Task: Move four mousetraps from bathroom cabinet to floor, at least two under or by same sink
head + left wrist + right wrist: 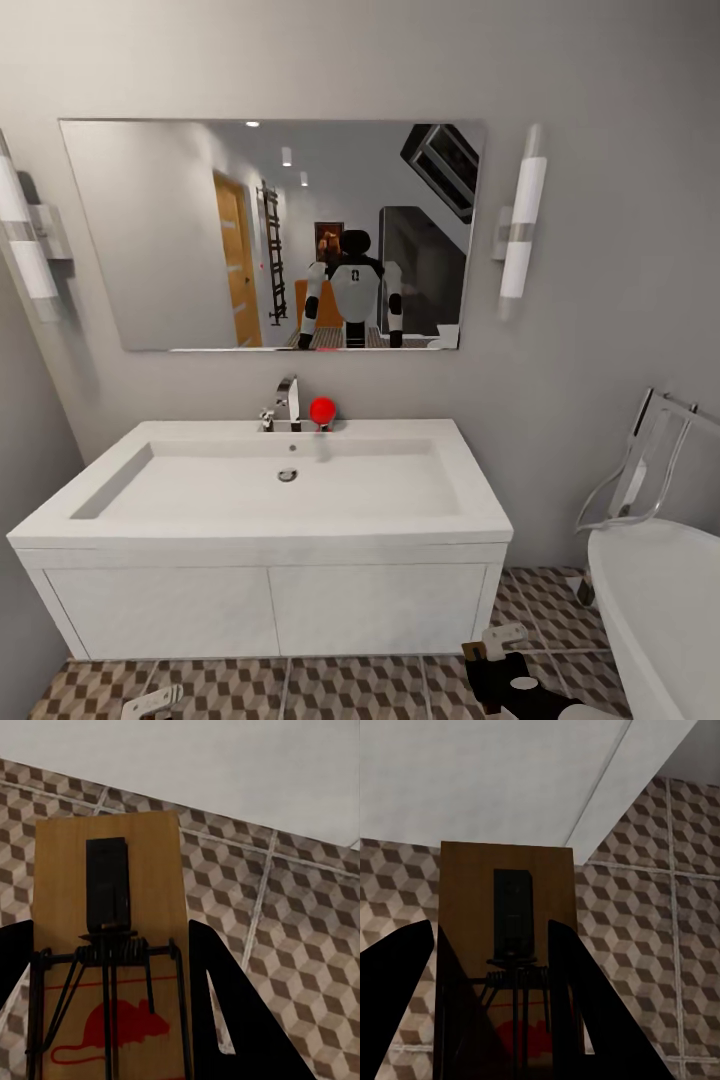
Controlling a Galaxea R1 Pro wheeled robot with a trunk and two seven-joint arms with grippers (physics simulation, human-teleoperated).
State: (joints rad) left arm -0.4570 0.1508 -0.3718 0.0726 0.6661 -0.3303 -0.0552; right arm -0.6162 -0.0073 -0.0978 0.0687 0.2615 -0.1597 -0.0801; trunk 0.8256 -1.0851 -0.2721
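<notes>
- Head view: white sink [260, 485] on a white vanity, chrome tap [285, 402] with a red ball [322, 410] beside it, mirror [270, 235] above reflecting the robot.
- Cube-pattern floor [380, 690] in front of the vanity; white tub [655, 610] at right.
- Left gripper [152, 703] low at the bottom edge, over the floor left of centre.
- Right gripper [505, 665] low, near the vanity's right corner.
- Left wrist: trap [109, 945], a light wood board with red mouse print and dark wire, sits between the dark fingers [232, 1012], which pinch it over the floor [300, 915].
- Right wrist: second trap [506, 952], in shadow, pinched between the fingers [585, 1005], above tiles by the vanity front.
</notes>
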